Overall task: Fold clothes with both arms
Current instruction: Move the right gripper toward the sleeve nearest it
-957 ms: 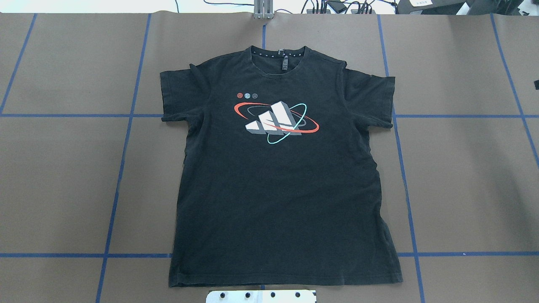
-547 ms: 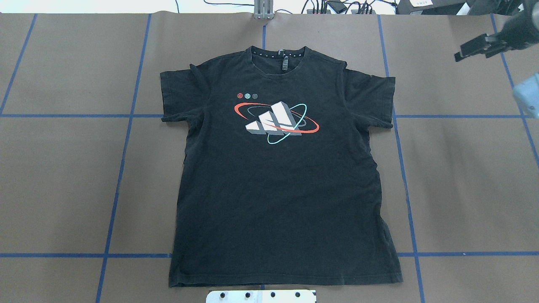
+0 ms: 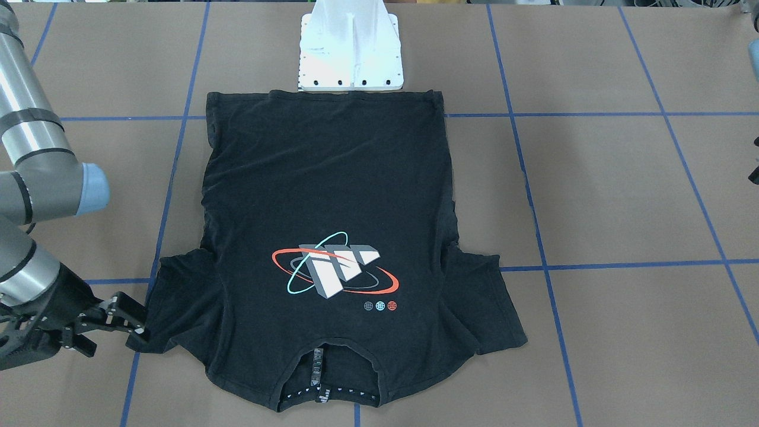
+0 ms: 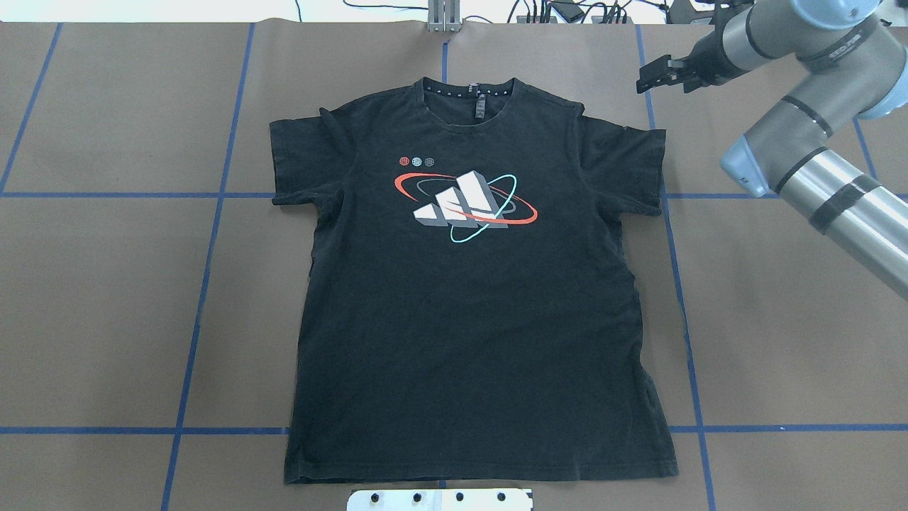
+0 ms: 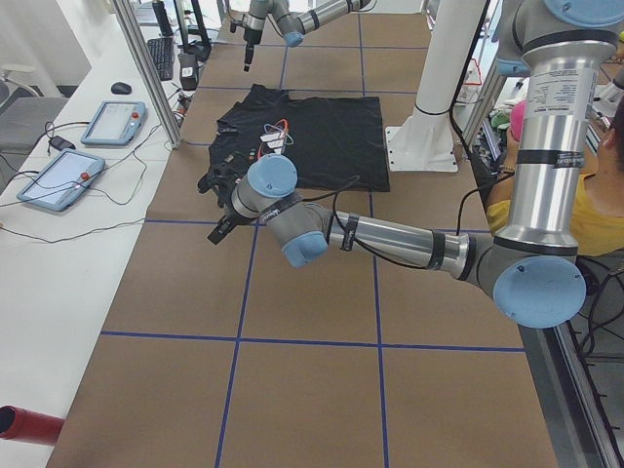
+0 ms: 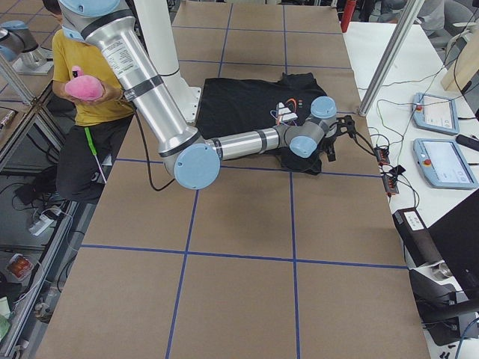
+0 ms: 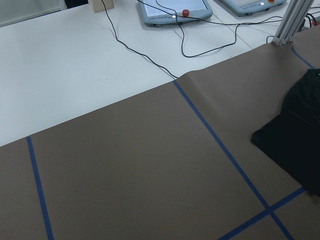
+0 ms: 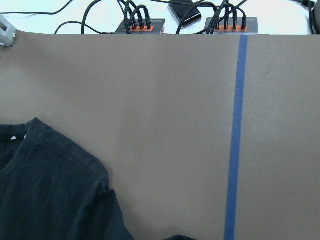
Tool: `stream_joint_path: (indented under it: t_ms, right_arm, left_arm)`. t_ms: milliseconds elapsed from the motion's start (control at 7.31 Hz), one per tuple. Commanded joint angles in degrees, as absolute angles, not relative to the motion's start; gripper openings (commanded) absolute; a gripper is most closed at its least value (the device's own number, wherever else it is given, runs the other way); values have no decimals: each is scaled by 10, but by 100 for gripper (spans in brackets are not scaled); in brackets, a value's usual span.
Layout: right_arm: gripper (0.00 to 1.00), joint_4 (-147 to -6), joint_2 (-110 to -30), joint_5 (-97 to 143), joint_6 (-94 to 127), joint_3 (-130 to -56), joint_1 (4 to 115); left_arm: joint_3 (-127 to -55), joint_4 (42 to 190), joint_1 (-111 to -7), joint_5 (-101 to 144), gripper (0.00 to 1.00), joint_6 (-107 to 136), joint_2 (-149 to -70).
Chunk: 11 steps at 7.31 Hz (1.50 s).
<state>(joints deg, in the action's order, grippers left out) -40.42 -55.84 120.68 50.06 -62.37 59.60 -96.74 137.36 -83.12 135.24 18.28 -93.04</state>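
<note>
The black T-shirt [image 4: 468,319] lies flat on the brown table with its grey-white block graphic [image 4: 464,202] up and its collar at the far side. My right gripper [image 4: 656,74] is open and empty. It hovers just past the shirt's right sleeve and shoulder, and the front view shows it [image 3: 141,329] beside the sleeve edge. The right wrist view shows that shoulder [image 8: 45,200] at lower left. My left gripper [image 5: 219,229] is outside the left sleeve, and it is open. The left wrist view shows the sleeve [image 7: 300,140].
The white base mount [image 3: 350,53] stands at the shirt's hem. Blue tape lines [image 4: 206,270] cross the table. Cables and power strips [image 8: 190,20] lie along the far edge, with an aluminium post [image 4: 444,15]. Control tablets [image 7: 175,10] and a person [image 6: 82,97] are off the table.
My right arm has come into the overhead view from the right and moved left to the shirt's right shoulder. The shirt has not moved.
</note>
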Motion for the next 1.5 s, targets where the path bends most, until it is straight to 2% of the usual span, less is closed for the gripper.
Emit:
stream_joint_path:
  t_ms: [0,547,684,1094,1231,1368]
  right_arm:
    - [97,-297,-530,1169,541,-513,577]
    - [93,-291,-574,1131,542,-518,570]
    - [89,-291,-575,1126,544,-519,565]
    - [70,-292,-612,1120,569,-570,556]
    - [58,-292,-613,1111,569,-572,551]
    - [54,-293,-613,1111,569,-576,549]
  left_arm:
    - [-967,1374,-831,1352,100,184,-930]
    - [-962,1374,-830,1352,100,184,-930]
    - [-961,1374,-830,1352,100,184,-930]
    - [-959,1374,-830,1352,100,184,-930]
    - [-957,1374,-830,1352,100,184,-930]
    - [-957,1374,-830,1352,100,184,-930]
